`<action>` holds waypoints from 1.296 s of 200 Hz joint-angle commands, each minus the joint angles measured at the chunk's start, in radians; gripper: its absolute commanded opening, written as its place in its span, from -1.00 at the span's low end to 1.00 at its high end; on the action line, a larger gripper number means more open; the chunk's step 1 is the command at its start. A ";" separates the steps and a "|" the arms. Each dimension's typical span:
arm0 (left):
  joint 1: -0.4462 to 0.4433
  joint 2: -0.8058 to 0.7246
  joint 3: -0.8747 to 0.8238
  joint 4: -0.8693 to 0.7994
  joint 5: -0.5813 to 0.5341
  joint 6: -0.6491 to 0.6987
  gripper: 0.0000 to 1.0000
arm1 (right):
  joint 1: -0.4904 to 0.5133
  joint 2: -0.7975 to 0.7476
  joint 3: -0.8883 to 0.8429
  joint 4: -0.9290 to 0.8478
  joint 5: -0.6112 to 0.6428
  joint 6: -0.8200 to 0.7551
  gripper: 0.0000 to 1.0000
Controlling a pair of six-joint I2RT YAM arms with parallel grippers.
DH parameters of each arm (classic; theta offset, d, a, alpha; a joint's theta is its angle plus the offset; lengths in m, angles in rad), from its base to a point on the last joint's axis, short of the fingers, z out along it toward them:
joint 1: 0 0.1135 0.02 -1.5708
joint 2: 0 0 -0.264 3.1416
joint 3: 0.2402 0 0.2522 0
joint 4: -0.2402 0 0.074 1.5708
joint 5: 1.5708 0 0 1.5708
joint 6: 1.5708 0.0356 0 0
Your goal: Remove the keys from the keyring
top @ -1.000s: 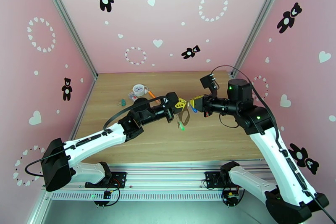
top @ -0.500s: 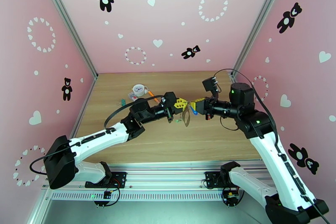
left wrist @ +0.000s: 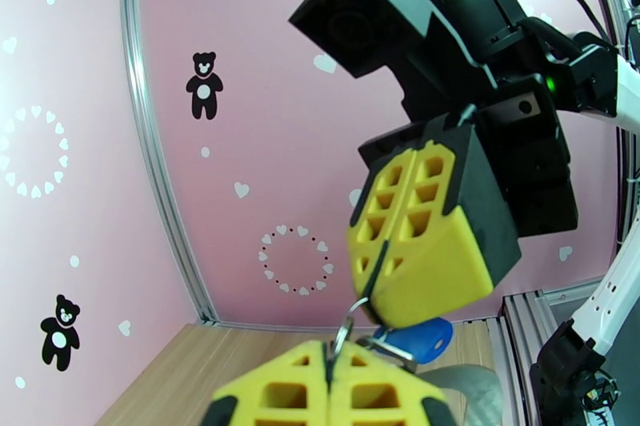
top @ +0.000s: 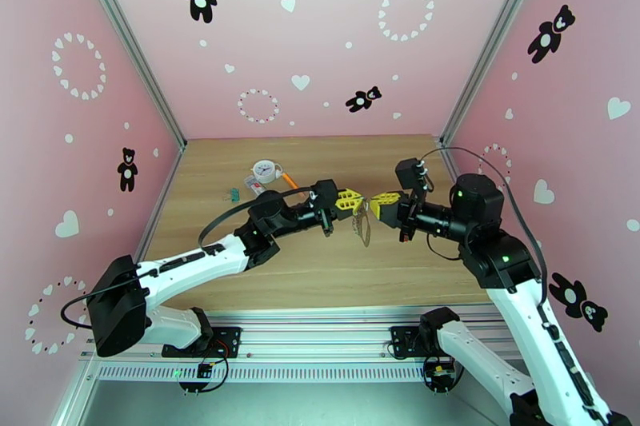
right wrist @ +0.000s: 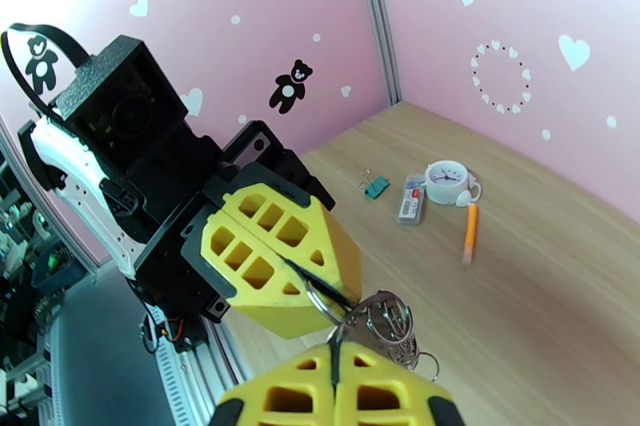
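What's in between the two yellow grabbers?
The keyring, pinched by left gripper and right gripper, with the blue-tagged key dangling; the wrist views show it best.

Left claw (top: 357, 202), right claw (top: 374, 204) clamped, tip-to-tip.

Shiny metal keyring (right wrist: 390, 326), matt wooden table (right wrist: 544, 316)

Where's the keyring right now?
Top view: the keyring hangs above the middle of the table, pinched between the left gripper and the right gripper.
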 commanded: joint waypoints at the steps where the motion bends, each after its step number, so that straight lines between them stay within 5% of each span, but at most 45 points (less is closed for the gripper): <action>1: 0.015 0.004 -0.009 0.085 -0.182 0.052 -1.00 | 0.017 -0.050 -0.019 -0.038 -0.065 -0.094 -1.00; 82: 0.013 0.013 -0.010 0.089 -0.185 0.054 -1.00 | 0.057 -0.061 -0.012 0.011 -0.063 -0.128 -1.00; 107: 0.013 0.013 0.015 -0.009 -0.199 0.047 -0.59 | 0.057 -0.008 0.038 -0.038 -0.012 -0.074 -1.00; 133: -0.002 0.008 0.045 -0.126 -0.240 0.045 -0.37 | 0.057 0.031 0.057 -0.062 0.008 -0.007 -1.00; 193: -0.059 -0.014 0.107 -0.397 -0.268 0.125 -0.35 | 0.057 0.112 0.142 -0.174 0.082 0.061 -1.00; 259: -0.078 -0.031 0.126 -0.475 -0.330 0.172 -0.26 | 0.057 0.182 0.197 -0.239 0.104 0.090 -1.00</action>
